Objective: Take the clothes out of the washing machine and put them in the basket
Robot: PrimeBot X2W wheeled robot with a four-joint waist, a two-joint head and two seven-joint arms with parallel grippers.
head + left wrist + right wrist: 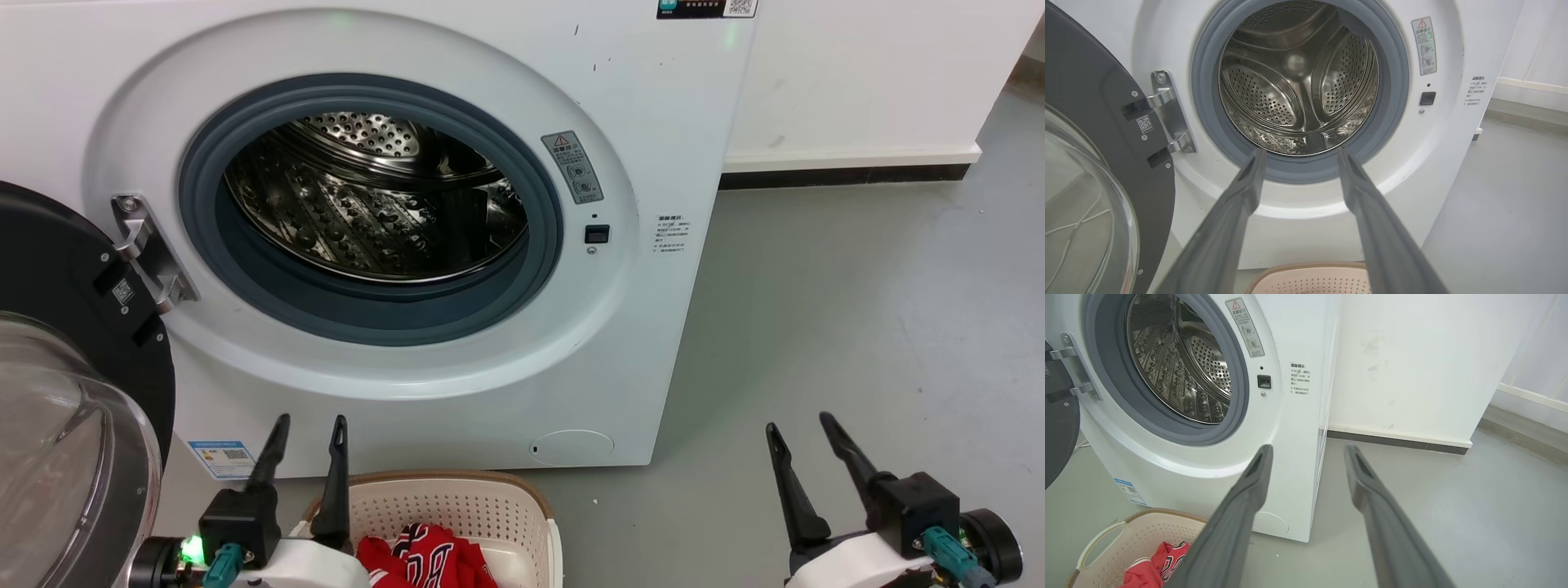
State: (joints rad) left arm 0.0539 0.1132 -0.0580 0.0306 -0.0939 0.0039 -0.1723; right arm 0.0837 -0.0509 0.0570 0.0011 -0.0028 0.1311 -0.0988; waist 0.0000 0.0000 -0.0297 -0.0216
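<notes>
Grey floor [857,327] and a white wall [857,73] surround the work. At far left, the glass door [65,327] stands swung open. The left gripper [311,420] hangs near the basket's left rim, fingers spread and holding nothing. The washing machine [653,122] shows a drum [375,196] that appears bare. The basket [457,498] sits just before the machine, and the clothes [429,559] lie inside it. The right gripper [797,421], over bare floor, is likewise spread and empty.

Judgement: unloading appears complete, and the next move calls for confirming that no garment remains. The left wrist view looks straight to the drum's back wall. The right wrist view shows the basket's handle [1098,543] and the red cloth.
</notes>
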